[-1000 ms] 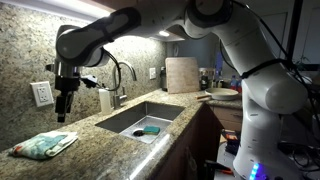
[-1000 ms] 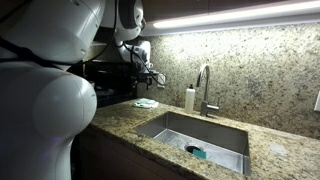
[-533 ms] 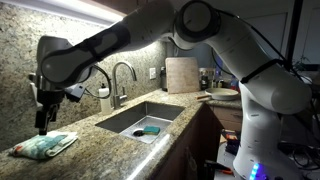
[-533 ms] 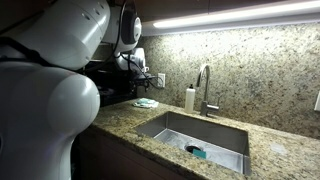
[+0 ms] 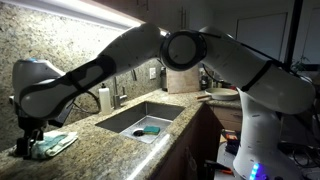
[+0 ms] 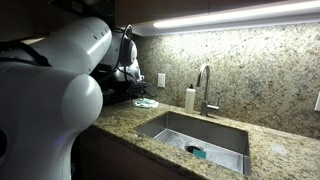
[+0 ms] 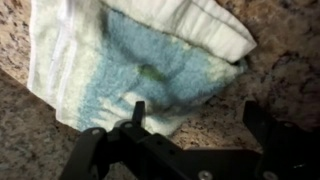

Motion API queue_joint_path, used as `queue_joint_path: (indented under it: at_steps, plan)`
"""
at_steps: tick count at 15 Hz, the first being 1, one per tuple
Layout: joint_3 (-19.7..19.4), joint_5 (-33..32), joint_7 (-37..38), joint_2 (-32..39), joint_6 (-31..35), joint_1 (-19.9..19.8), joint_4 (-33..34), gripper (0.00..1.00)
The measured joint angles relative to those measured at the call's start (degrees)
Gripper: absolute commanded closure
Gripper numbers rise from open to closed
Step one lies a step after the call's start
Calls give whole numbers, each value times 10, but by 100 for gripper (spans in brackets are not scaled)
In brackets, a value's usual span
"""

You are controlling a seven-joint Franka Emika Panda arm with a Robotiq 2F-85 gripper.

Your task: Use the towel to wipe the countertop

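Towel: I see it crumpled, blue and white, on the granite countertop
Gripper: my jaws spread wide, low over the towel's edge

**Blue-and-white towel on speckled granite**

Wrist view: towel is white at the edges w/ a pale-blue centre patch and a small greenish spot. Black gripper frames the bottom. Countertop and backsplash share a tan-brown granite, flecked w/ dark specks. In an exterior view the robot arm is white w/ dark grey joints. Sink is dull steel grey, w/ a teal item at its drain. Soap bottle white; faucet silver; wall outlet white; cutting board pale beige.
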Motion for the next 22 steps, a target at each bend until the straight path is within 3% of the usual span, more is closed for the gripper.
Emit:
queue_joint_path:
  at_steps: [1, 3, 6, 11, 16, 22]
  plan:
    - [-1, 0, 0, 17, -9, 2, 19, 25]
    - [-2, 0, 0, 47, -32, 3, 53, 33]
    - [-1, 4, 0, 67, -66, -1, 97, 54]
    - [21, 34, -9, 67, -72, -28, 104, 85]
    - [84, 95, -50, 55, -72, -79, 67, 95]
    - [123, 119, -47, 4, -68, -117, -35, 89]
